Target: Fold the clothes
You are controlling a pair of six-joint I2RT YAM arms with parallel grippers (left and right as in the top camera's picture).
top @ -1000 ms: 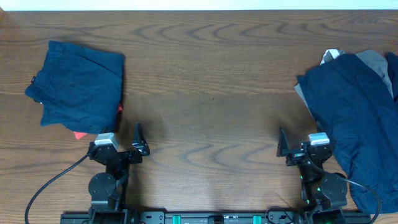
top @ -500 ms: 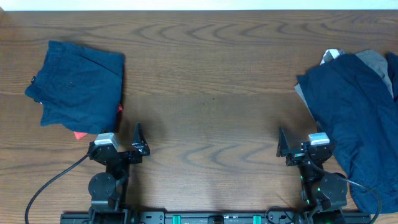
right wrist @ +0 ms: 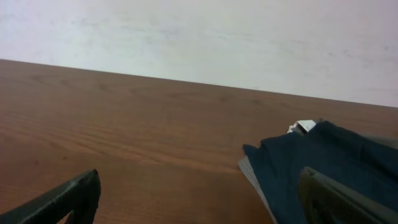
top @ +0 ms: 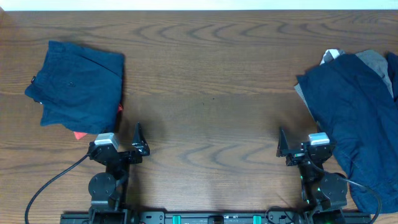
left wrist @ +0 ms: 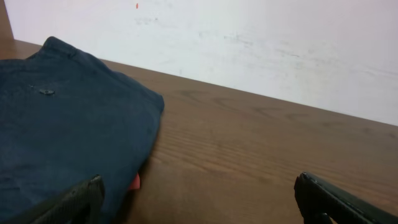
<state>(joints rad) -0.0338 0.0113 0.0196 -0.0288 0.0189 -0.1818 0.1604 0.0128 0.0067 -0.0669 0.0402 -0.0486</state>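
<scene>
Overhead view: brown wood-grain table [top: 211, 93] carries two groups of clothes, well apart. Folded dark navy blue cloth garment [top: 78, 87] lies at the table's far left corner, lying flat, roughly square. A small red-orange tag or scrap [top: 79, 134] pokes out from under its near edge. Loose pile of dark navy blue cloth [top: 357, 124] sits at the table's right edge, unfolded, spread from the far side toward the near side. A light grey cloth garment [top: 373, 62] shows beneath the pile at its far end.

Left gripper [top: 138, 140] rests at the table's near edge, just beside the near right corner of the folded garment, not touching it. Fingers spread apart, nothing between them. Left wrist view confirms: both fingertips at the frame's lower corners, wide gap, folded garment ahead on the left.

Right gripper [top: 282, 144] sits at the table's near edge, just left of the pile. Fingers likewise parted and empty. Right wrist view shows the pile's edge ahead on the right, bare wood between the fingertips.
</scene>
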